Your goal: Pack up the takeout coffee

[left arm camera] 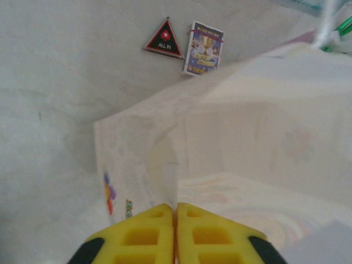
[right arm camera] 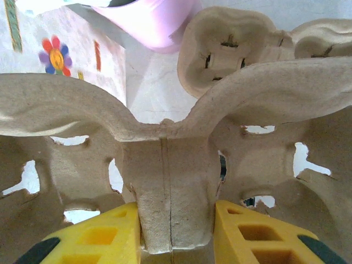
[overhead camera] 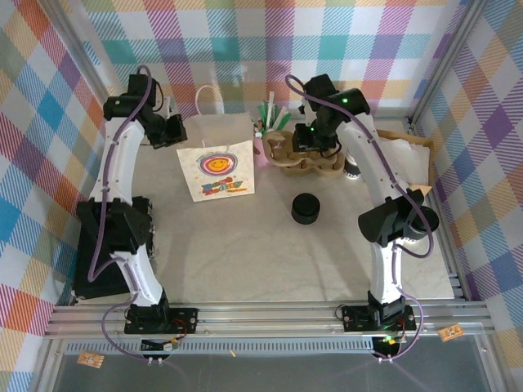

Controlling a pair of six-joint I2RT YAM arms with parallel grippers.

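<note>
Clamping the yellow right fingers (right arm camera: pixel 91 242) on the centre ridge of the cardboard cup carrier (right arm camera: pixel 165 181), one either side. Pinching the top edge of the white paper bag (left arm camera: pixel 231 137) between the left fingers (left arm camera: pixel 143 236), pressed together. Logging the takeout coffee (overhead camera: pixel 352 167) on the desk (overhead camera: pixel 245 253) just right of the carrier, partly hidden behind the right arm (overhead camera: pixel 384 175); upright or tipped, unreadable. Noting the black lid stack (overhead camera: pixel 306 208) sitting nearby, on the carrier's near side.

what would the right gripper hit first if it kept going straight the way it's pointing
The cardboard cup carrier: its centre ridge sits between the right gripper fingers, so there looks to be no free travel.
</note>
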